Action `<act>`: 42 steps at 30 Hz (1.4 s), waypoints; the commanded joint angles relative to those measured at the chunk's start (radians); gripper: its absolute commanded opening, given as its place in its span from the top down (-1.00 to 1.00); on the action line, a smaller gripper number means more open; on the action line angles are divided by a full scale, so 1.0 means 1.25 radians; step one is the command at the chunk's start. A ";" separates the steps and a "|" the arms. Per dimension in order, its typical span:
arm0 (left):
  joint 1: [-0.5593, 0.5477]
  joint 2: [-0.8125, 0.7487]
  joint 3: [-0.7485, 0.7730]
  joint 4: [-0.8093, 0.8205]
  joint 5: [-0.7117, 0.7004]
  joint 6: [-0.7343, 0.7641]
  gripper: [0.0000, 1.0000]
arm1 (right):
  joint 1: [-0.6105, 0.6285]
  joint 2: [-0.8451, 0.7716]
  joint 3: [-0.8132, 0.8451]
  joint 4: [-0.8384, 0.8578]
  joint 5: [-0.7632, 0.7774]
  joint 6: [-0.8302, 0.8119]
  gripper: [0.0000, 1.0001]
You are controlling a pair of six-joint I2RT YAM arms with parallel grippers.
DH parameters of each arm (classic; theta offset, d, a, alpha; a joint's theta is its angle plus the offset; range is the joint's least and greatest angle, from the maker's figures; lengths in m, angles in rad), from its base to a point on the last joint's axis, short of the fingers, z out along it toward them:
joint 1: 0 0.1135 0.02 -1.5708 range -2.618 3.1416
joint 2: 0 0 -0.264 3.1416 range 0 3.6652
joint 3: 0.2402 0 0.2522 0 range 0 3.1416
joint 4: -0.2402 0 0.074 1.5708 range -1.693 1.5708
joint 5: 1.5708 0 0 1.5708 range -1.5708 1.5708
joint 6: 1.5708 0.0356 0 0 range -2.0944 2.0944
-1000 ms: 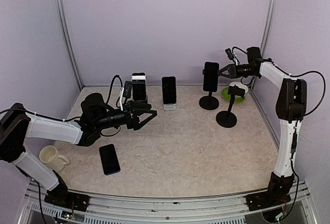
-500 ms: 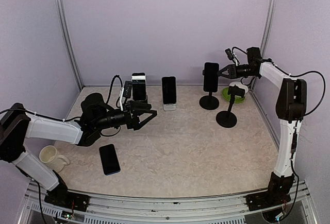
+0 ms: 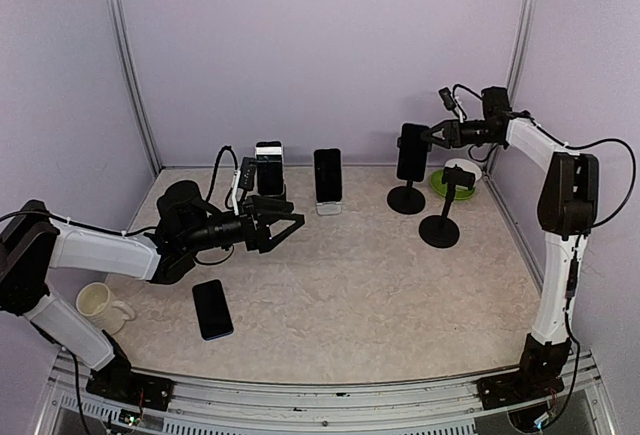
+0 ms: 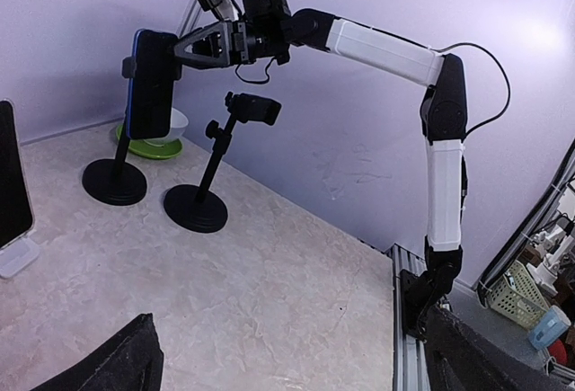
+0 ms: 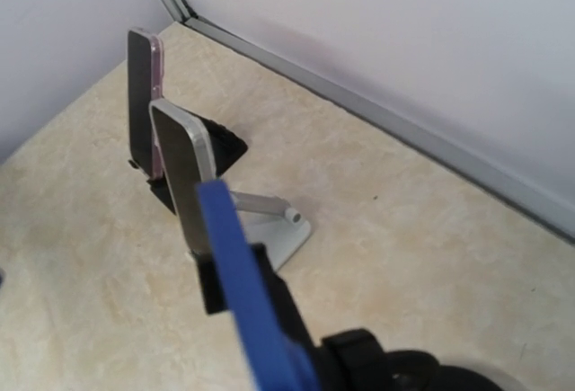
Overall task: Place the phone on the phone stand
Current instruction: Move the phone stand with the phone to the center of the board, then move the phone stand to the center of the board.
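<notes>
Your phone (image 3: 410, 151) stands upright at the top of the phone stand (image 3: 405, 200), held there above its round base. Your right gripper (image 3: 428, 137) sits level with the stand's top, right at the phone's side edge. You cannot tell whether that claw is grasping or released. Your left gripper (image 3: 292, 225) hangs well apart from the stand, spread wide and holding nothing. A second stand (image 3: 440, 230) is just beside it.

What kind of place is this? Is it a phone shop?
Probably a robot lab booth, not a shop: a left arm and right arm bolted to a table, plain purple walls, a phone on a phone stand.
</notes>
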 commanded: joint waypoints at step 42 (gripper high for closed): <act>-0.004 -0.003 -0.028 0.055 -0.008 -0.012 -0.98 | -0.001 -0.572 -0.648 0.362 0.410 0.231 -1.00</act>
